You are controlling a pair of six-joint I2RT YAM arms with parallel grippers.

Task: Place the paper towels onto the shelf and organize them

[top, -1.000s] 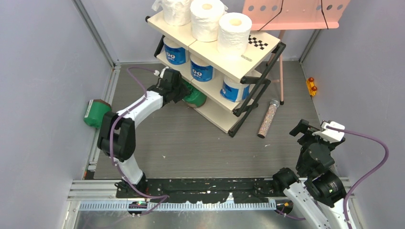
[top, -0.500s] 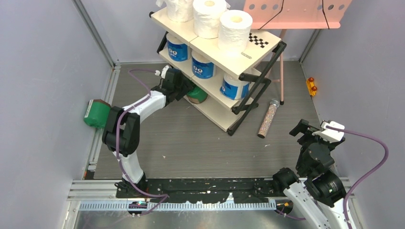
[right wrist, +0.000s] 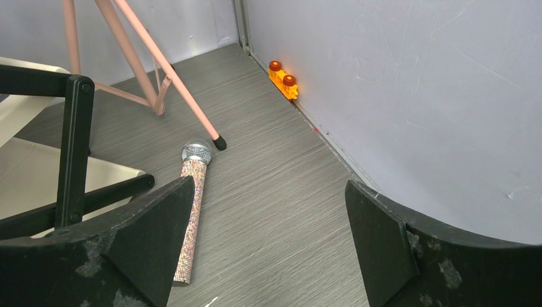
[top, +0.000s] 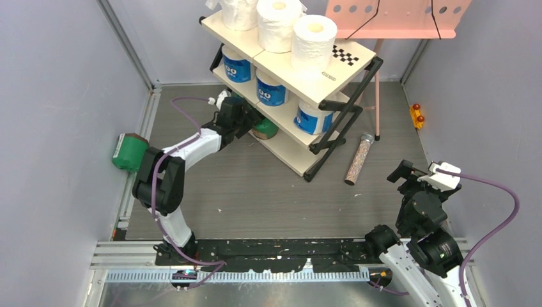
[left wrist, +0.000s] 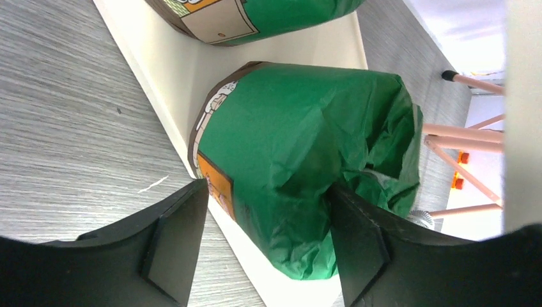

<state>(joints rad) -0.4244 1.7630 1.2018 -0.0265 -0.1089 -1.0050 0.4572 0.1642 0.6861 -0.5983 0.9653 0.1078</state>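
Crinkly green-wrapped roll on smooth cream shelf

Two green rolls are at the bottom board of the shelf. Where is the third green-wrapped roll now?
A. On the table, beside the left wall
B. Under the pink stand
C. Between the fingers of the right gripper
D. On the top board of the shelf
A: the third green roll lies on the table against the left wall, well apart from the shelf.
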